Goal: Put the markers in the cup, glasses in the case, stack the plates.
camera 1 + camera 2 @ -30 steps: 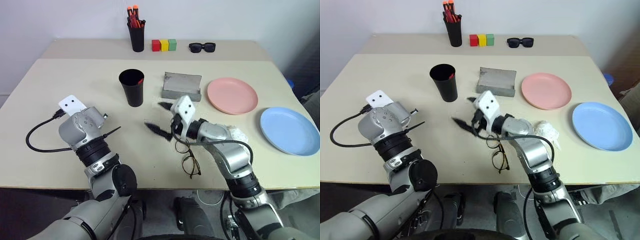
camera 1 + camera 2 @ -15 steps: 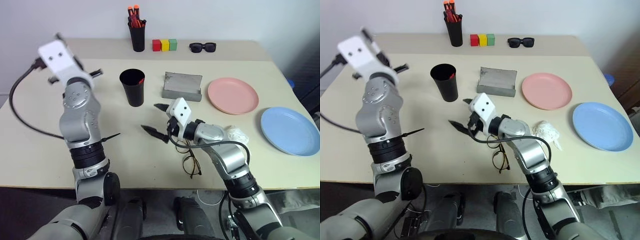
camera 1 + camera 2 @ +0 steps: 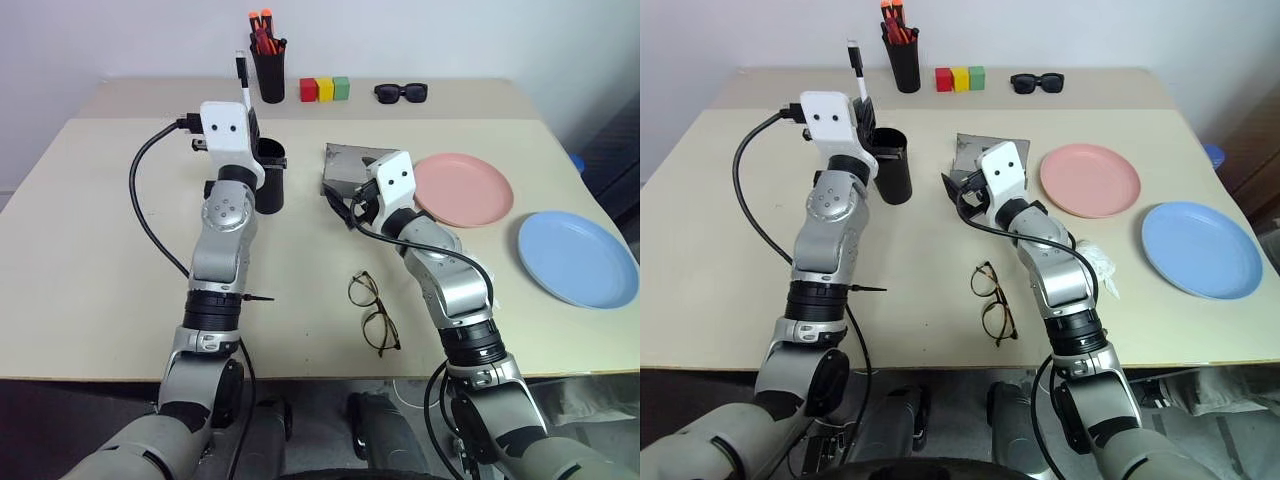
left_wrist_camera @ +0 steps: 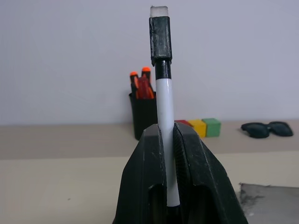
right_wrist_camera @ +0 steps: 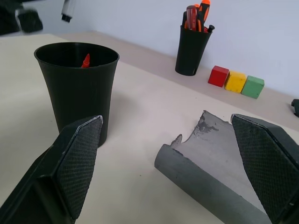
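My left gripper (image 3: 249, 115) is shut on the white marker (image 3: 241, 75), which stands upright with its black end up, just above the near-left rim of the black cup (image 3: 894, 170). The red marker (image 5: 86, 60) is inside the cup. My right gripper (image 3: 958, 192) is open and empty, at the near-left end of the grey case (image 3: 352, 170). The case (image 5: 219, 158) lies open between its fingers (image 5: 77, 163). The glasses (image 3: 373, 312) lie unfolded on the table nearer me. To the right, apart from each other, are the pink plate (image 3: 465, 190) and the blue plate (image 3: 578, 258).
At the back edge stand a narrow black cup of orange-capped markers (image 3: 268, 70), three coloured blocks (image 3: 325, 89) and black sunglasses (image 3: 401, 93). A crumpled white scrap (image 3: 1095, 262) lies beside my right forearm. A cable loops from my left wrist.
My left arm swung up and to the right from the table's left side, bringing the white marker over to the cup. My right gripper moved forward from the glasses to the case, staying open.
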Controlling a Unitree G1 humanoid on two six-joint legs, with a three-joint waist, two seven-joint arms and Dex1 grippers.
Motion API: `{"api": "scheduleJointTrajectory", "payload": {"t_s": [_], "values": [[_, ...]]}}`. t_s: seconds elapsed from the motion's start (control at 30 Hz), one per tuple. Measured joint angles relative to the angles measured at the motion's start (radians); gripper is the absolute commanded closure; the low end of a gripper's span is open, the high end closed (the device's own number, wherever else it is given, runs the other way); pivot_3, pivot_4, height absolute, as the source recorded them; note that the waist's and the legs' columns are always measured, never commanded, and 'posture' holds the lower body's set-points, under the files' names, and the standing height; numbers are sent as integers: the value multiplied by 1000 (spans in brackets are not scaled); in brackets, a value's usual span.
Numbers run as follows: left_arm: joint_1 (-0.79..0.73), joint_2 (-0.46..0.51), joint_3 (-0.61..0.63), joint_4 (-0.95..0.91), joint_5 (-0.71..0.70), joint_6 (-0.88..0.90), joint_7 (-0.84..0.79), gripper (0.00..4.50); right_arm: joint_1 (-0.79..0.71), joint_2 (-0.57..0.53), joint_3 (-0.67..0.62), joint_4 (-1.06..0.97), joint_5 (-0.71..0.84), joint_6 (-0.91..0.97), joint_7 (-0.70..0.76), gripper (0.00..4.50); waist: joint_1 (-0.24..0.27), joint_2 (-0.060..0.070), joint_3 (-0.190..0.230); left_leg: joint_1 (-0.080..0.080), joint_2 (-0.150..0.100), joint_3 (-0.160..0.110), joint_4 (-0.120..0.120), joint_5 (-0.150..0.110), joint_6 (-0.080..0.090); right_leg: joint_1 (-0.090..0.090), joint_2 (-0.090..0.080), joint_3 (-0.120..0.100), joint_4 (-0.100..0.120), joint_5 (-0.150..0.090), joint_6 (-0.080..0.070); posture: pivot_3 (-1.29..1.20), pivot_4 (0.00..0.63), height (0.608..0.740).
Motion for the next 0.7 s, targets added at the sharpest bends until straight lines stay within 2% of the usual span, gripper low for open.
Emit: {"api": "scheduleJointTrajectory", "payload": {"t_s": [0.43, 0.53, 0.6, 0.7], "values": [[44, -22, 0, 70, 20, -52, 39, 4460, 18, 11, 1, -3, 1, 0, -9, 0, 1, 0, 0, 0, 0, 0, 0, 0, 0, 0, 0, 0, 0, 0, 0, 0, 150, 740], [48, -23, 3, 71, 20, -52, 46, 3377, 18, 11, 2, -3, 1, 0, -7, 0, 1, 0, 0, 0, 0, 0, 0, 0, 0, 0, 0, 0, 0, 0, 0, 0, 150, 740], [48, -23, 3, 71, 21, -52, 55, 2376, 18, 11, 2, -3, 1, 0, -6, 0, 1, 0, 0, 0, 0, 0, 0, 0, 0, 0, 0, 0, 0, 0, 0, 0, 150, 740], [51, -23, 4, 71, 26, -53, 68, 2376, 18, 12, 2, -3, 1, 0, -3, 0, 1, 0, 0, 0, 0, 0, 0, 0, 0, 0, 0, 0, 0, 0, 0, 0, 150, 740]]}}
